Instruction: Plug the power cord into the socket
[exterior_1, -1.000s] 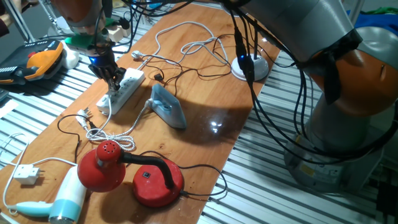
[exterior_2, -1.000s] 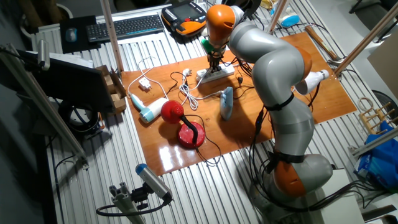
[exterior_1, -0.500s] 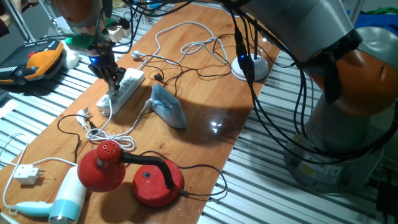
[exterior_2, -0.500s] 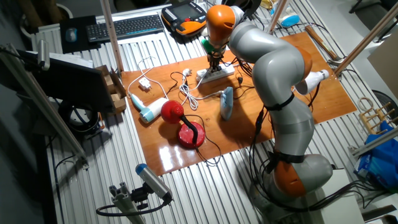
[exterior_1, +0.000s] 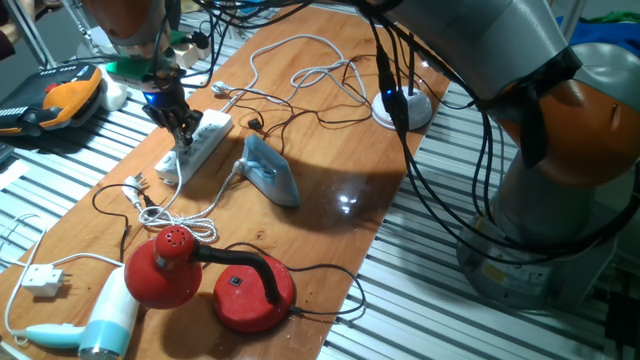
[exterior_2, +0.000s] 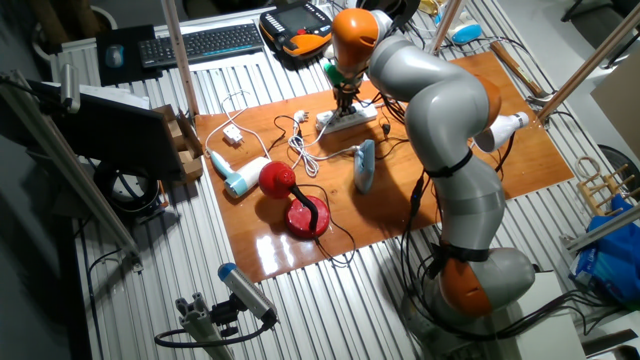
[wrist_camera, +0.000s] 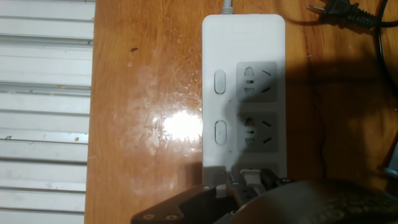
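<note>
No brand or writing could be read on the socket (wrist_camera: 244, 93), a white power strip lying on the wooden worktop (exterior_1: 330, 160). The gripper (exterior_1: 184, 128) stood right over the strip's near end, its jaws nearly closed on a plug. The power cord (wrist_camera: 339, 10) lay loose beside the strip's far end, its black plug unplugged.

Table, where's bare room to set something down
Bare wood lies on the table between the iron and the edge nearest the robot base, and beside the strip toward the metal slats. Crowded: cords tangle around the strip, iron and red lamp.
</note>
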